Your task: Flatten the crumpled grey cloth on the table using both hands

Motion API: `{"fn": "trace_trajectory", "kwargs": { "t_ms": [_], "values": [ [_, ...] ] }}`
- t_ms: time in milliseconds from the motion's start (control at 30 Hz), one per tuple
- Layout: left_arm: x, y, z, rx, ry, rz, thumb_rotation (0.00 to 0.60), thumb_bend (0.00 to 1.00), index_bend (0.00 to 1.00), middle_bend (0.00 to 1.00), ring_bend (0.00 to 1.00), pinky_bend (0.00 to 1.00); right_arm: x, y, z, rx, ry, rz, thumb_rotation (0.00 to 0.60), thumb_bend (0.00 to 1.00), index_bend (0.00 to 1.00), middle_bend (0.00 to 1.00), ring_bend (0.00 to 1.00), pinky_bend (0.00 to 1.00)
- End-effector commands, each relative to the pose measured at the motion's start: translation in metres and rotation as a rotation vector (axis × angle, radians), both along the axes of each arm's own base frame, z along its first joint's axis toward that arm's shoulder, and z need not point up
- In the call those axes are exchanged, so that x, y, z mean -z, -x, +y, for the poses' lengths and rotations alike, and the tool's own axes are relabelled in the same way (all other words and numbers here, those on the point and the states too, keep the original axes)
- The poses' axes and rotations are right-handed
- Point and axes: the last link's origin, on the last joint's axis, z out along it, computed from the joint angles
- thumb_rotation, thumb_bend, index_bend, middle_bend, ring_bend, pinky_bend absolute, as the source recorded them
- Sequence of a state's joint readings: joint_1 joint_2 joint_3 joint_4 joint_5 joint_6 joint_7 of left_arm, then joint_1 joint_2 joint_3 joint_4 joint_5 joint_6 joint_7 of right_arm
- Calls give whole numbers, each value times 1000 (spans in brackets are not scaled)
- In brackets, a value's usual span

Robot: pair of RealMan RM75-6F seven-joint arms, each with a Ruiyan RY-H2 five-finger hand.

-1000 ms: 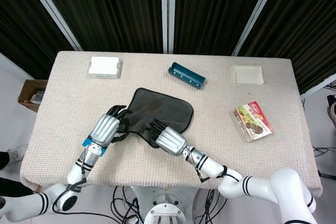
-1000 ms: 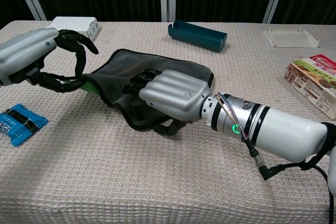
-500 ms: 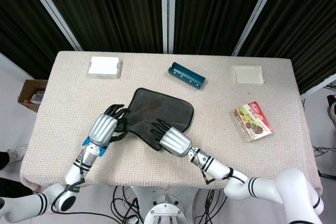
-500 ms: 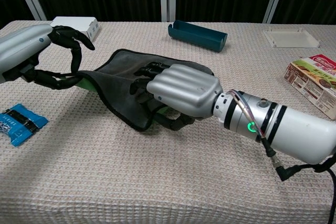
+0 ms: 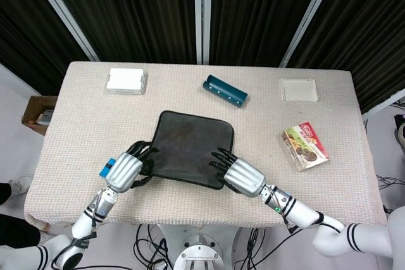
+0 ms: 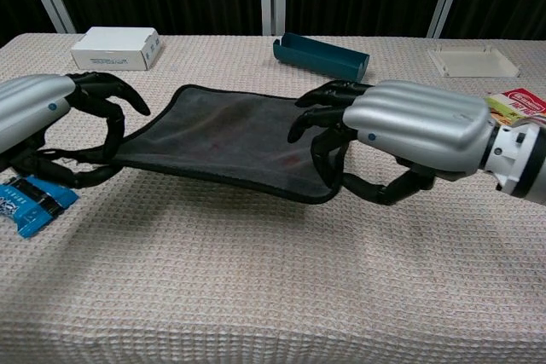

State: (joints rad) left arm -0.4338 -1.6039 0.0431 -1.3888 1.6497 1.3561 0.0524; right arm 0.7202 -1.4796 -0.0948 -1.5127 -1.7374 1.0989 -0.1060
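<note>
A matt grey cloth (image 5: 192, 147) with a darker stitched edge lies on a rough, woven beige table cover (image 5: 82, 118). Both hands, left hand (image 5: 124, 170) and right hand (image 5: 243, 176), have smooth, glossy silver shells and black fingers (image 6: 320, 117).

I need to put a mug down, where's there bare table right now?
Bare patches: between the white box and teal tray, and the front right below the snack box. Crowded: the middle, where left hand and right hand hold the grey cloth.

cloth (image 5: 190, 148) between left hand (image 5: 124, 171) and right hand (image 5: 242, 176), tray (image 5: 224, 92) behind
</note>
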Motion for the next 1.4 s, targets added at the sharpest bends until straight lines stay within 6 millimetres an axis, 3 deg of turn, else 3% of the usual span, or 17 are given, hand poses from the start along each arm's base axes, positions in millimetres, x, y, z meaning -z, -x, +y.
{"fn": "trace_trajectory", "kwargs": {
  "t_ms": [33,267,533,700,900,1033,1267,1400],
  "values": [
    [0,2,-8,2,9,14,600,513,647,246,154,163,-5,7,7,-8,-27,40,600,478,588,184,0,0],
    [9,7,-23,-21,59,38,600,512,643,245,154,163,-8,16,12,-16,-38,105,600,484,590,185,0,0],
    [26,10,-34,-59,97,47,600,510,631,242,154,163,5,26,22,-39,-61,195,600,486,588,182,0,0],
    [31,14,-37,-70,116,90,600,504,544,231,152,163,15,32,27,-43,-53,223,600,470,563,166,0,0],
    [33,14,-42,-87,124,120,600,480,390,214,146,163,22,38,37,-36,-36,237,600,188,410,128,0,0],
    [33,13,-45,-102,118,135,600,359,297,191,138,163,22,42,41,-23,-24,247,600,20,293,103,0,0],
    [24,9,-51,-116,103,129,600,265,201,147,128,164,2,40,45,6,29,184,600,0,178,79,0,0],
    [3,6,-53,-122,65,92,600,196,187,139,121,166,-24,39,42,58,100,96,600,0,142,74,0,0]
  ]
}}
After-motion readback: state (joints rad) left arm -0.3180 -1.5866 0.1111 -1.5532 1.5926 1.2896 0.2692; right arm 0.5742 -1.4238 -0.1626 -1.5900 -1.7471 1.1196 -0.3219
